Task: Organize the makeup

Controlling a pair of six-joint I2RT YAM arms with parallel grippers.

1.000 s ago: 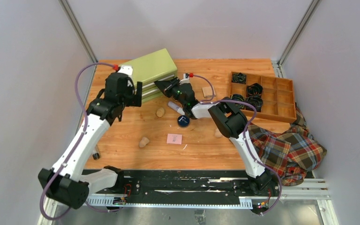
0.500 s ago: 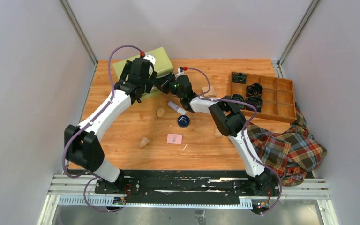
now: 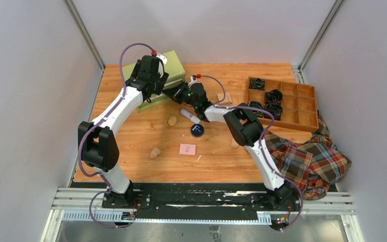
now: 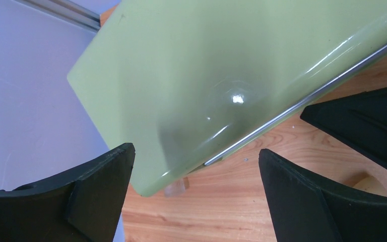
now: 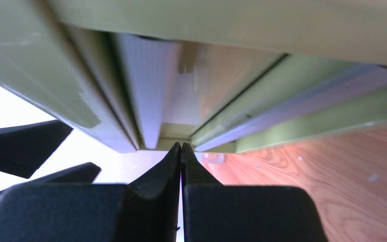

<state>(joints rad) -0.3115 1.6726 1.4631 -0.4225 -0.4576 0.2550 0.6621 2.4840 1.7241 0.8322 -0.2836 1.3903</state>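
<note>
Wooden table [image 3: 221,164] with green case [image 3: 175,64], white tube [image 3: 187,116], navy compact [image 3: 197,130], pink pad [image 3: 187,149], tan sponges [image 3: 172,120], divided tray [image 3: 302,122].

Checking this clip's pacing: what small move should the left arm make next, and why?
Probably lower the open left gripper onto the green box to steady it. It hovers over the box's corner, while the shut right gripper has its tips at the box's front seam, likely to open a drawer.
</note>
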